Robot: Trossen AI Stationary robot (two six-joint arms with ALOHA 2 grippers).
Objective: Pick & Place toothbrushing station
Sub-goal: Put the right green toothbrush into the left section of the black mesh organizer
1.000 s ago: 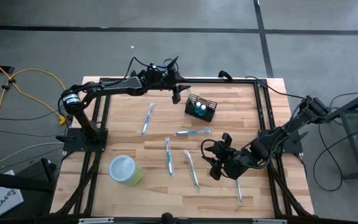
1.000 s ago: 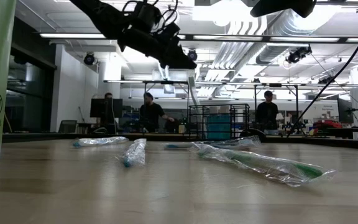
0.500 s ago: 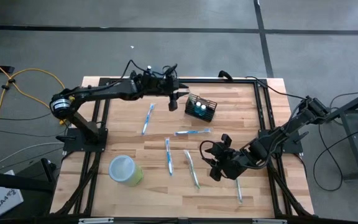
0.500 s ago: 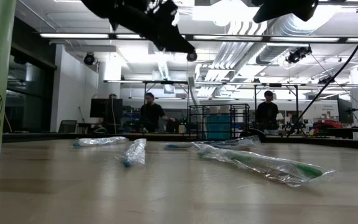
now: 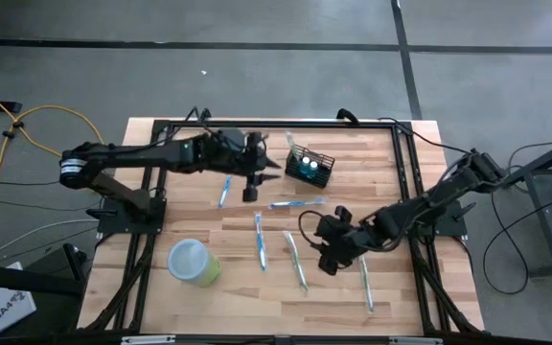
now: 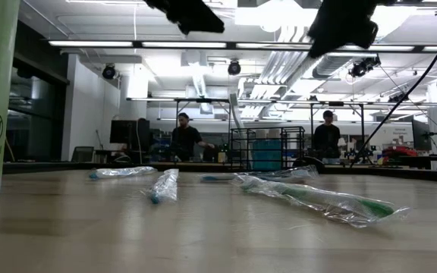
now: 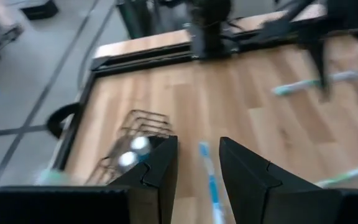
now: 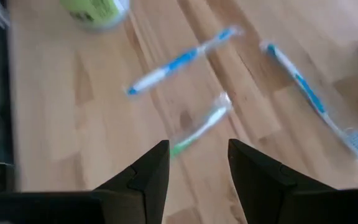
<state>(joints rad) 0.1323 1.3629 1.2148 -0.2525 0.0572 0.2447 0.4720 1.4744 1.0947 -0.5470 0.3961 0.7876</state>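
A: Obscured items?
B: The toothbrushing station (image 5: 310, 165) contents are indistinct; left gripper (image 5: 254, 178) and right gripper (image 5: 326, 251) fingers are parted, grasping nothing.
A: Surface, room?
B: Wooden table (image 5: 190, 216); people stand behind.
A: Station position?
B: Far edge, long axis diagonal.

Left end effector (image 5: 262, 178) swung back from the toothbrushing station (image 5: 310, 165)

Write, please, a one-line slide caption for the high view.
Two arms above a wooden table: wrapped toothbrushes scattered, black mesh basket at the far edge, green cup near.
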